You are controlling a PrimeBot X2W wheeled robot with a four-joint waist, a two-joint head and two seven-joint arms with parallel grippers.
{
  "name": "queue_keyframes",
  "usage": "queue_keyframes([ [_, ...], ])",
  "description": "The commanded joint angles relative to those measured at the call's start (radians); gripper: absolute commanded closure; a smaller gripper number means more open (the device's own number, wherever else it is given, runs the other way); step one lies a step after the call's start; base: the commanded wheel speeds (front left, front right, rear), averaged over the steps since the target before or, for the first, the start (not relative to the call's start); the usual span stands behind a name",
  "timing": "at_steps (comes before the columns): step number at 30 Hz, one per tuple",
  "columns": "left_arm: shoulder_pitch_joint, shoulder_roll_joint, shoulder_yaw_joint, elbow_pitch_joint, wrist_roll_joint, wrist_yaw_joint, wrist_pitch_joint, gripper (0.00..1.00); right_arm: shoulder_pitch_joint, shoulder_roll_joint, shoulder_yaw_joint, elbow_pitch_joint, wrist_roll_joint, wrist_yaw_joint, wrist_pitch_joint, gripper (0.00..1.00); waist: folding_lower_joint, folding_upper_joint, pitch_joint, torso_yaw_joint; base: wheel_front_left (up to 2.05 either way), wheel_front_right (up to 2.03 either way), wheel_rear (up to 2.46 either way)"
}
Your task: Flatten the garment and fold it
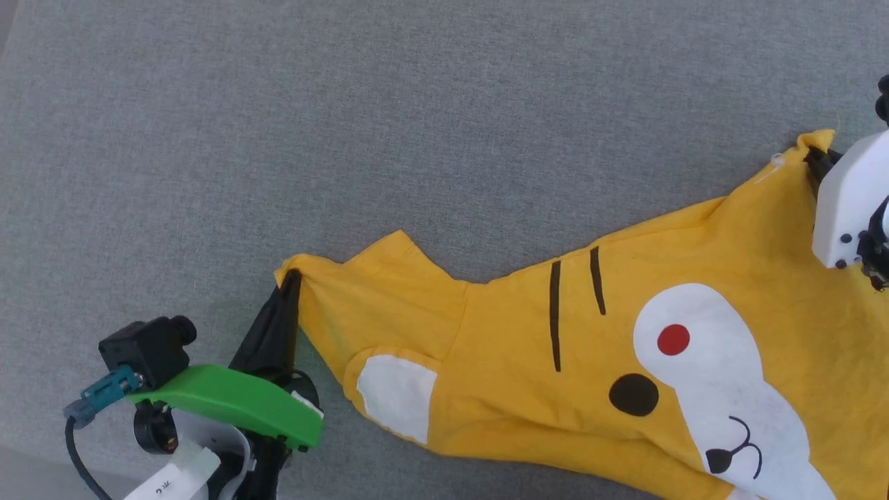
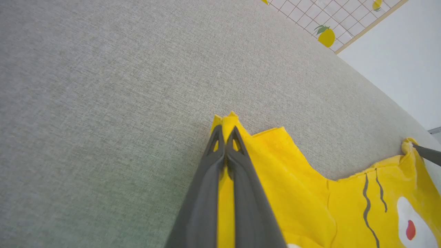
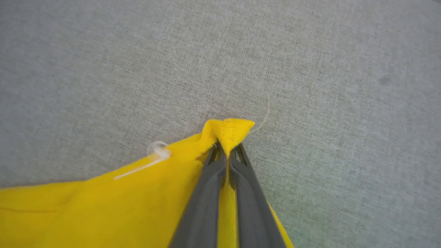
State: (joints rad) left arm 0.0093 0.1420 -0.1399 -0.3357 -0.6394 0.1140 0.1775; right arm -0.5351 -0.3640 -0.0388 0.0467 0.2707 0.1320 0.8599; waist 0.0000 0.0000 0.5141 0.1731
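Note:
The yellow garment [image 1: 625,326] lies spread on the grey fabric surface, its cartoon face print with white patches, a red dot and black stripes facing up. My left gripper [image 1: 290,278] is shut on the tip of one corner at the garment's left end; in the left wrist view the gripper [image 2: 226,132] pinches yellow cloth [image 2: 275,165] between its dark fingers. My right gripper [image 1: 818,161] is shut on the far right corner; in the right wrist view the gripper [image 3: 227,151] has a yellow tip [image 3: 231,129] poking out past its fingertips.
The grey fabric surface [image 1: 347,125] stretches all around the garment. A small clear plastic tag [image 3: 156,151] hangs at the hem near my right gripper. A tiled wall with lemon prints [image 2: 330,20] shows beyond the surface's far edge.

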Motion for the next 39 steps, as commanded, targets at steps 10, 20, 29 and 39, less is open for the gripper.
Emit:
queue_keyframes([
  [10, -0.201, 0.097, 0.021, 0.047, 0.122, 0.016, 0.019, 1.0, -0.017, 0.065, -0.075, 0.009, 0.004, -0.001, -0.238, 1.0, 0.0, 0.0, -0.22, -0.105, 0.0, 0.0, 0.0],
  [20, -0.609, 0.164, -0.018, 0.222, 0.201, -0.051, 0.05, 1.0, -0.177, 0.102, -0.079, 0.029, -0.048, -0.001, -0.399, 1.0, 0.0, 0.0, -0.377, -0.172, 0.0, 0.0, 0.0],
  [29, -0.983, 0.189, -0.077, 0.458, 0.283, -0.115, 0.045, 1.0, -0.379, 0.116, 0.007, 0.125, -0.071, -0.001, -0.415, 1.0, 0.0, 0.0, -0.453, -0.23, 0.0, 0.0, 0.0],
  [39, -1.252, 0.194, -0.095, 0.628, 0.299, -0.133, 0.125, 1.0, -0.514, 0.133, 0.071, 0.179, -0.051, -0.001, -0.362, 1.0, 0.0, 0.0, -0.441, -0.276, 0.0, 0.0, 0.0],
])
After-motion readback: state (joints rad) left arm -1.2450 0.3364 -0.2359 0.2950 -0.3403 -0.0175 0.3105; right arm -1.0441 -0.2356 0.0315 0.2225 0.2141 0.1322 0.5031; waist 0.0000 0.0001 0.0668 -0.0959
